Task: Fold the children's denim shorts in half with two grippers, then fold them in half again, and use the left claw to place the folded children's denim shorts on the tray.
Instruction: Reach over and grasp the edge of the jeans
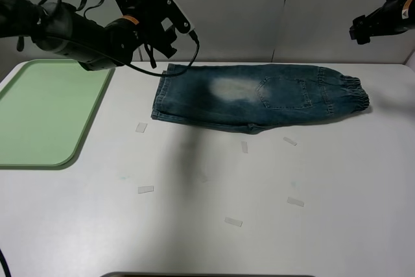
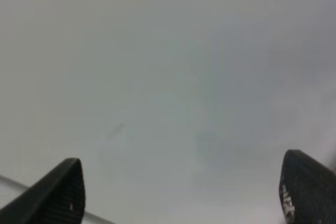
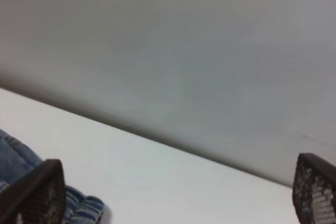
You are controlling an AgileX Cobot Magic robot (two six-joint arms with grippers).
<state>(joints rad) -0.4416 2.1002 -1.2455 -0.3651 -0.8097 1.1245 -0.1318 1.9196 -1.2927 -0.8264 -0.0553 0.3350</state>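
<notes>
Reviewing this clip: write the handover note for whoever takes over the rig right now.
left claw: open, empty, raised above the hem end of the shorts, near the tray's far corner.
right claw: open, empty, raised past the waistband end.
children's denim shorts: flat on the white table, right of the pale green tray, not on it.
Done: first fold, by the look of it, leg on leg.
Left: second fold, then left claw carries them to the tray.
</notes>
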